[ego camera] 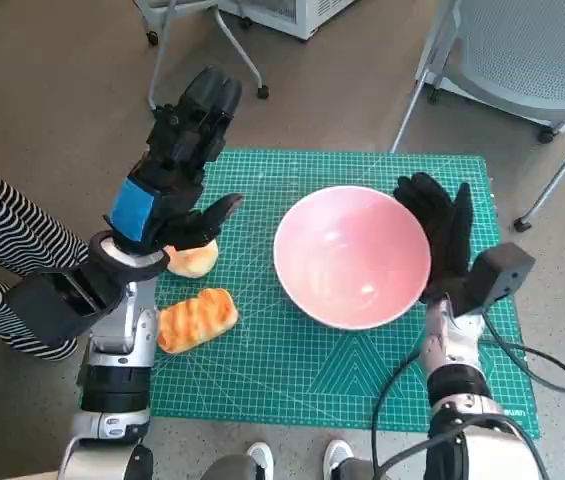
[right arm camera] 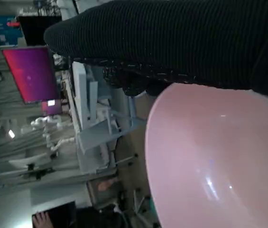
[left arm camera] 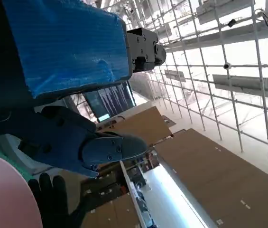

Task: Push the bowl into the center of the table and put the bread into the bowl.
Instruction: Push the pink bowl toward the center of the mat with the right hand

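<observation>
Pink bowl (ego camera: 352, 256) sitting right of middle on the green cutting mat (ego camera: 292, 385) covering the bench, with a fair strip of bare mat left between its far rim and the mat's far edge, and a wider stretch toward the near edge. Right hand (ego camera: 444, 232) pressed flat against the bowl's right side, fingers (ego camera: 462, 225) straight and together, gripping nothing; only a narrow strip of mat between that hand and the mat's right edge. Plenty of open mat left of the bowl. Striped bread (ego camera: 196, 320) lying well left of the bowl, close to the mat's left edge, with a rounder bun (ego camera: 194, 260) just beyond it, partly hidden. Left hand (ego camera: 177, 165) hanging raised over the bun, up and left of the bowl, fingers spread, nothing in them. Striped trouser legs (ego camera: 2, 235) of a person off past the mat's left edge, chair (ego camera: 522, 50) on the floor beyond the far right corner.
</observation>
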You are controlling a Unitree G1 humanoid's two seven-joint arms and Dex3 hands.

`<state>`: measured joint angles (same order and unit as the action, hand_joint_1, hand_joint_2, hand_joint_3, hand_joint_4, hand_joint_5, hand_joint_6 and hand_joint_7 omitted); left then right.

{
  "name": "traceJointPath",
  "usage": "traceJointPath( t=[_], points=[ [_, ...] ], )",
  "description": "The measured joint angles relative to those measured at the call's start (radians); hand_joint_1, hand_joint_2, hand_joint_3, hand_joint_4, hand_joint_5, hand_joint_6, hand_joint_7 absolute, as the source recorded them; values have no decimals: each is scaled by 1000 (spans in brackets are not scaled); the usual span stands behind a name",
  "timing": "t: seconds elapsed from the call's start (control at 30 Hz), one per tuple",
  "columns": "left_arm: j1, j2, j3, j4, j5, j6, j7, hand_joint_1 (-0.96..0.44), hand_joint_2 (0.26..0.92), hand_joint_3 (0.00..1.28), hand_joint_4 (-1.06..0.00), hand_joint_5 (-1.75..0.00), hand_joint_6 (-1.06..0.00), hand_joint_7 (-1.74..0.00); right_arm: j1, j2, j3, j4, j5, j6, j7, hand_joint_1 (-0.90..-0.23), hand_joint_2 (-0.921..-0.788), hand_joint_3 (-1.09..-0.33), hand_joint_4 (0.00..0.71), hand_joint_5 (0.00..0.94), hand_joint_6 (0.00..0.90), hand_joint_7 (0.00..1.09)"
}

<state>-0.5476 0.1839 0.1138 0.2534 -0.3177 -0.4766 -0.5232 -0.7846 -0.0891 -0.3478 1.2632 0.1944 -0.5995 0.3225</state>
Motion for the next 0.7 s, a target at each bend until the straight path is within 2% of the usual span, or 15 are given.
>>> traceJointPath(
  t=[0.4,0.57,0.7],
  points=[
    [0,-4,-3,0,5,-6,12,-502,921,387,-5,-1,1,-205,-25,-3,-17,-9,11,9,18,-595,-921,-765,105,1,-1,448],
    [0,-9,-9,0,8,-6,18,-501,921,388,-5,0,1,-206,-30,-24,-28,-26,21,-1,28,-601,-921,-744,99,1,-1,461],
    [0,-9,-11,0,8,-6,18,-501,921,388,-4,0,1,-208,-30,-47,-26,-54,17,-45,26,-619,-921,-717,103,4,-1,479]
  ],
)
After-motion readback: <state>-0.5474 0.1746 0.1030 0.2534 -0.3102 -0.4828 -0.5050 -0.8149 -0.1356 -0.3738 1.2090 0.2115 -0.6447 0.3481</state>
